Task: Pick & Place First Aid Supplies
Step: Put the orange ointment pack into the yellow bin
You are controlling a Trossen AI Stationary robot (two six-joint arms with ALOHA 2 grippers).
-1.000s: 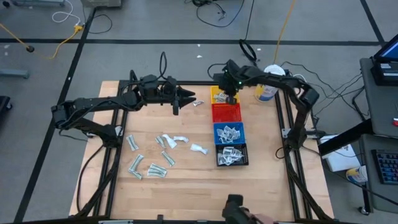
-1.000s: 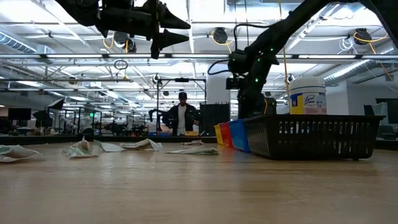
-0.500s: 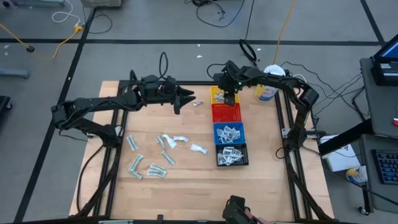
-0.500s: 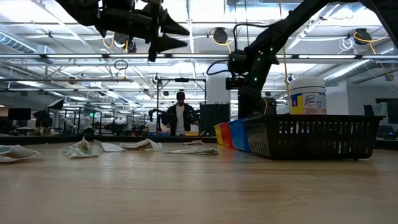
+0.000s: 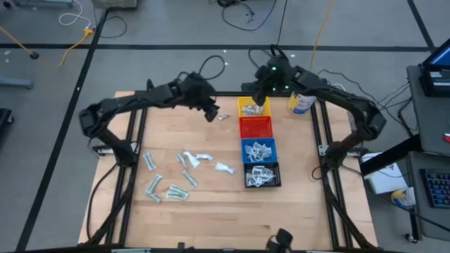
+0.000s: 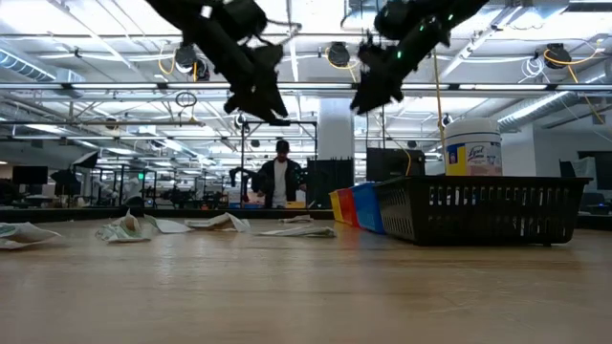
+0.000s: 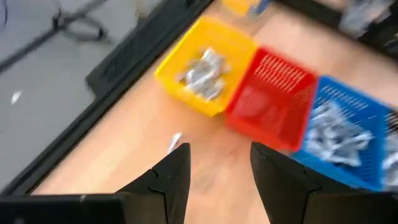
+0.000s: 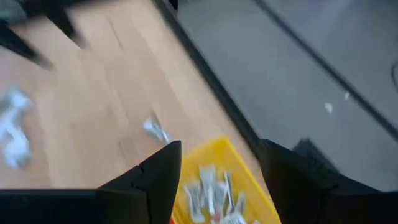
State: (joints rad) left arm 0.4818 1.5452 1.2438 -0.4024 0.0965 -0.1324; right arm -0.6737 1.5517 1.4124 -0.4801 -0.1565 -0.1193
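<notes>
**Right gripper lets go over the yellow bin and lifts away**

The right gripper [image 8: 214,171] has its two dark fingers [image 8: 158,177] spread apart with nothing between them, and the yellow bin [image 5: 251,106] lies directly below, silver sachets already heaped inside it. A second ago this gripper sat low at that bin; now it has risen above it, which reads as a packet just dropped and that delivery done. The left gripper [image 7: 214,177] also stands parted and empty, its fingers [image 7: 171,180] framing bare wood, with one stray packet [image 5: 223,117] lying on the table just beside the yellow bin's near-left corner. The left arm has swung toward the bins since the earlier frames, and its gripper now hangs above the table close to that stray packet (the wrist views are smeared by motion, so whether the fingertips line up with it I cannot say for sure).

Further out, the bins run in a row: yellow, then the red bin [image 5: 256,127] with no packets visible in it, the blue bin [image 5: 259,150] with white squares, and the black bin [image 5: 262,175] with more packets. The bulk of the first aid supplies [image 5: 179,171] remains scattered on the table [image 5: 211,193] well apart from both grippers, pale green wrappers and white packets among them. Sorting looks perhaps half done, and the stray by the yellow bin seems the likely next pick
</notes>
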